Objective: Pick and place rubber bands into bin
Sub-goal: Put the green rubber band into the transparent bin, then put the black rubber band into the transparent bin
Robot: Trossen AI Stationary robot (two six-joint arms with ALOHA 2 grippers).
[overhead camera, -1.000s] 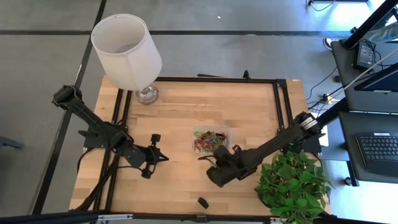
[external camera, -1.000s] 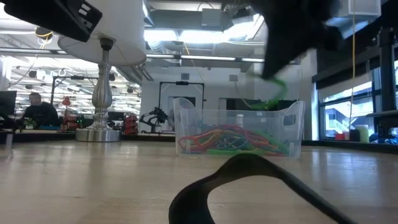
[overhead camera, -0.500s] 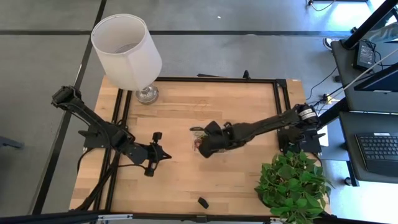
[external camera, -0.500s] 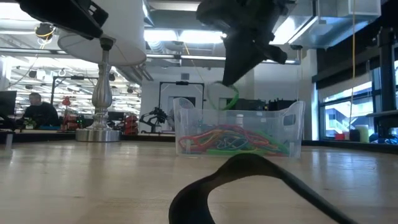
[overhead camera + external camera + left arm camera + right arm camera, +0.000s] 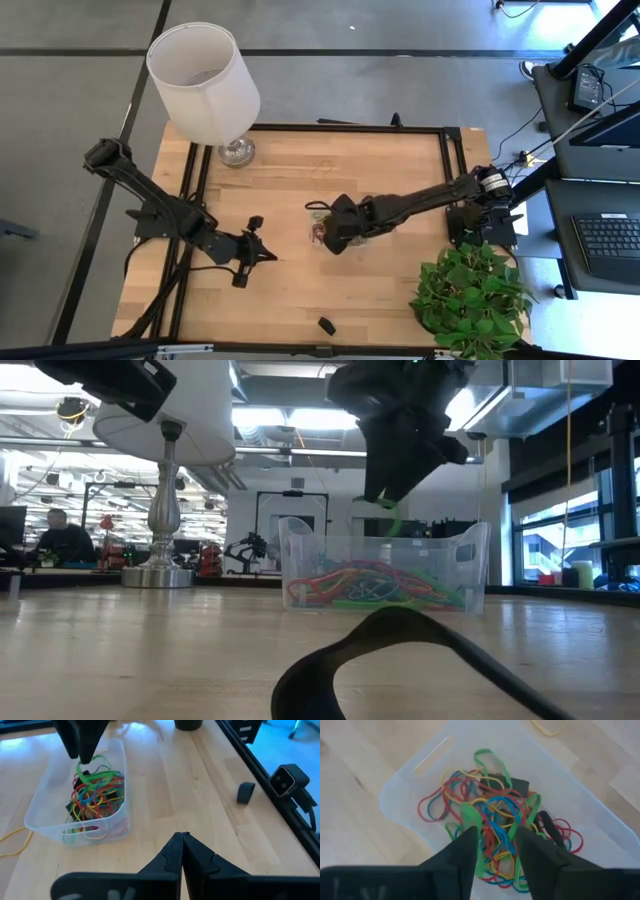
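Your right gripper (image 5: 492, 851) hung over the bin (image 5: 415, 785), fingers slightly spread, a green rubber band (image 5: 470, 820) draped on one. You needed wider jaws, perhaps a shake, to drop it.

From overhead I look straight down on the whole counter (image 5: 400, 170), both arms in frame. My low camera sits at counter height, facing level across the wood into the room behind — the bin (image 5: 385, 572) at mid-distance. My left wrist camera looks forward over its own arm's fingers and takes in the bin (image 5: 45, 800) from a little way off. My right wrist camera looks steeply down into the same bin (image 5: 405, 785), close. All four views share that bin, seen from above, level and near.
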